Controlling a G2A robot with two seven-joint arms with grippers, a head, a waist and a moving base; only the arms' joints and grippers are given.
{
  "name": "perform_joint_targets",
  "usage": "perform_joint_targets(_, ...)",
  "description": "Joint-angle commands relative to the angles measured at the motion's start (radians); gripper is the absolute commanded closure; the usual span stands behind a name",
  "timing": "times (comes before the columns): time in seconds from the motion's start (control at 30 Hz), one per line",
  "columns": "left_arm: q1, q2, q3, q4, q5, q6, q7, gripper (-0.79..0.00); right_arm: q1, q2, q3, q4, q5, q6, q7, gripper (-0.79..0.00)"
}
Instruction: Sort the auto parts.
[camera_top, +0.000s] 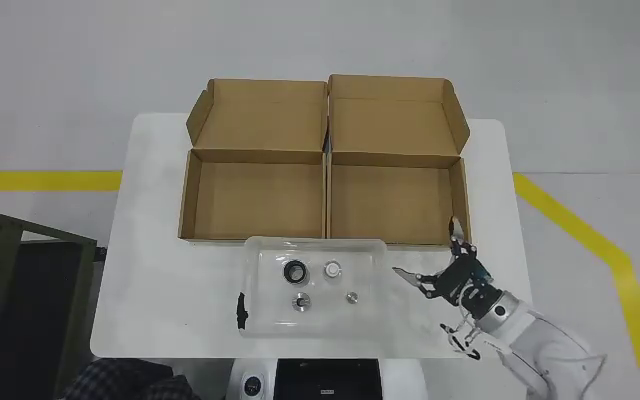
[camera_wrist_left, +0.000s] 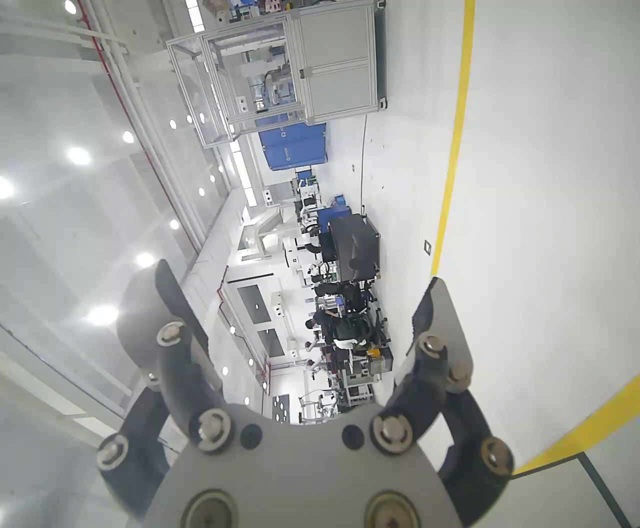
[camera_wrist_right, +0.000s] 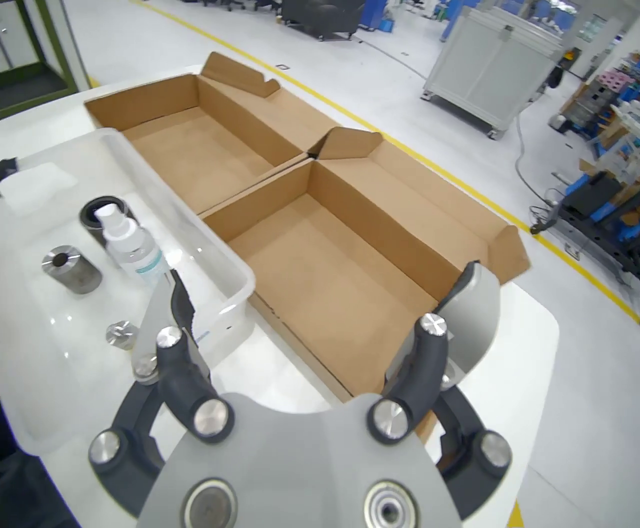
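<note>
Auto parts lie in a clear plastic tray (camera_top: 262, 320) at the middle of the table's (camera_top: 150, 260) near edge: a black ring-shaped part (camera_top: 294, 271), a bored steel cylinder (camera_top: 301, 301) and a small fluted metal piece (camera_top: 352, 297). A small white spray bottle (camera_top: 332, 268) stands upright just beside the ring. Nothing looks sorted yet, so the first pick seems to be the step in hand. The right gripper (camera_top: 427, 250) hangs near the table's right near corner, between the tray's right wall and the near corner of the right cardboard box (camera_top: 390, 205), its jaws spread wide and holding nothing. To pick well, it should probably clear the tray wall from above, straddle one part squarely and come straight down. The fluted piece lies closest, and going for the ring risks toppling the bottle. The left gripper (camera_wrist_left: 300, 277) points away from the table toward the room, jaws likewise apart and bare. The right box and the left cardboard box (camera_top: 255, 200) sit side by side, touching, behind the tray. Their lids are folded back toward the far edge, and neither holds a part.
</note>
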Motion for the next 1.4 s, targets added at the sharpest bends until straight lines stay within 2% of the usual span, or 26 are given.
perform_joint_targets(0.0, 0.000, 0.000, 0.000, 0.000, 0.000, 0.000, 0.000, -0.785, 0.018, 0.001, -0.036, -0.001, 0.002, -0.037, 0.012, -0.785)
perform_joint_targets(0.37, 0.000, 0.000, 0.000, 0.000, 0.000, 0.000, 0.000, -0.785, 0.136, 0.006, -0.257, 0.007, -0.063, -0.185, 0.121, -0.785)
perform_joint_targets(0.63, 0.000, 0.000, 0.000, 0.000, 0.000, 0.000, 0.000, -0.785, 0.244, -0.003, -0.422, 0.066, -0.092, -0.197, 0.232, -0.785)
perform_joint_targets(0.97, 0.000, 0.000, 0.000, 0.000, 0.000, 0.000, 0.000, -0.785, 0.311, -0.005, -0.475, 0.122, -0.073, -0.163, 0.323, -0.785)
perform_joint_targets(1.37, 0.000, 0.000, 0.000, 0.000, 0.000, 0.000, 0.000, -0.785, 0.354, -0.002, -0.491, 0.180, -0.032, -0.151, 0.378, -0.785)
